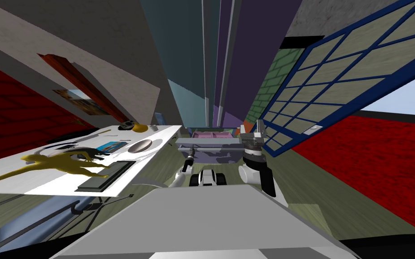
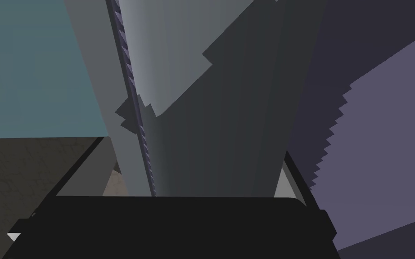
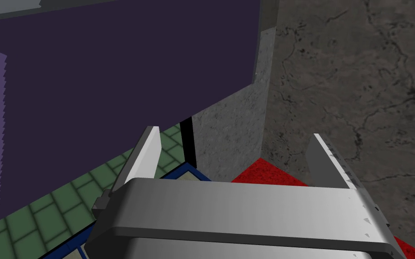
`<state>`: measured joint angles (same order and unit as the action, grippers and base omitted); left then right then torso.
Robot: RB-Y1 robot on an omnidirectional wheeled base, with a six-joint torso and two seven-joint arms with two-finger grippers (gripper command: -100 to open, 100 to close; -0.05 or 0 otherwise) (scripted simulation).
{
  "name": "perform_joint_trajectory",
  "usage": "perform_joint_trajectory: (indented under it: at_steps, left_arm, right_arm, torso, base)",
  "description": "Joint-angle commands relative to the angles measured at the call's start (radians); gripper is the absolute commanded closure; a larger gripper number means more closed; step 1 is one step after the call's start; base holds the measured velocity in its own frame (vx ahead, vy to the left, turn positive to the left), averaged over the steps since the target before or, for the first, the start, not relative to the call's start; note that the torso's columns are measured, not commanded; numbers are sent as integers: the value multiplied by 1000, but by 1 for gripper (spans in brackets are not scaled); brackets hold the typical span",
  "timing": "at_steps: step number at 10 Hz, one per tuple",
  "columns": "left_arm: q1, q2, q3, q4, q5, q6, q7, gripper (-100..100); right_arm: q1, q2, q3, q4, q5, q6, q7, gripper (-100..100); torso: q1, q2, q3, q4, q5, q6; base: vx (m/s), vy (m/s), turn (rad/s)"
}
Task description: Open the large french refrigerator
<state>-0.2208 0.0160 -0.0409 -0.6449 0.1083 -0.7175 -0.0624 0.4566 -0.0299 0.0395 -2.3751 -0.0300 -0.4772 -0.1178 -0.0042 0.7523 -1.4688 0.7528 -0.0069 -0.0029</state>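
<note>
Tabletop (image 1: 44, 182): on your left it carried a yellow animal figure (image 1: 62, 162) across its middle, a dark keyboard (image 1: 107, 174) at its near right corner, and a grey plate (image 1: 139, 145) by its right edge.
Left gripper (image 1: 190, 155): you had it low and close to the refrigerator (image 1: 211, 67), facing up a grey face with a ribbed dark strip (image 2: 135, 117). You could not tell whether it was clenched or released.
Refrigerator: it stood tall straight ahead of you, in teal, grey and purple panels.
Right gripper (image 3: 234, 135): you held it raised near the blue-framed window (image 1: 337, 81), released, with nothing between its blades.
</note>
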Motion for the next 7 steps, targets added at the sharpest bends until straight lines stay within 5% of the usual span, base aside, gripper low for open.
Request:
perform_joint_trajectory:
  at_steps: [1, 3, 4, 7]
  left_arm:
    - [-33, -9, 3, -31, 6, 19, -18, -100]
    - [-13, -10, 0, -15, 5, 30, -16, -100]
    - [-11, -12, 0, -6, 5, 30, -16, 0]
    - [1, -13, -1, 4, 6, 40, -13, 0]
  right_arm:
    - [0, 0, 0, 0, 0, 0, 0, 0]
    - [0, 0, 0, 0, 0, 0, 0, 0]
    - [0, 0, 0, 0, 0, 0, 0, 0]
    - [0, 0, 0, 0, 0, 0, 0, 0]
  torso:
    - [0, 2, 1, 1, 0, 0]
    - [-1, 5, 3, 3, 0, 1]
    - [-1, 2, 1, -1, 1, 1]
    - [0, -9, -5, -9, 3, 2]
  base:
    - [-36, 17, 35]
    - [-26, 19, 0]
    - [0, 0, 0]
    - [0, 0, 0]
